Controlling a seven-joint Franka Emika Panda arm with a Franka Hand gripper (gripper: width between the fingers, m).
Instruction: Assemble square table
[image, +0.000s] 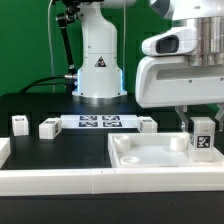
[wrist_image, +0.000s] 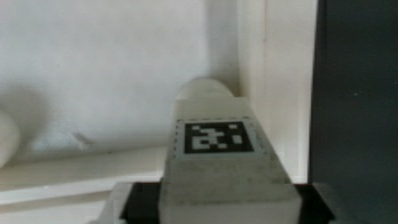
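Now leg (image: 201, 135) upright, long axis vertical

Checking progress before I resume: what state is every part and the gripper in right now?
gripper: looks closed on one leg.
held leg: upright, at the tabletop's corner on the exterior view's right.
tabletop: lying flat, rim up.
loose legs: three, on the table, apart.
marker board: flat, untouched.
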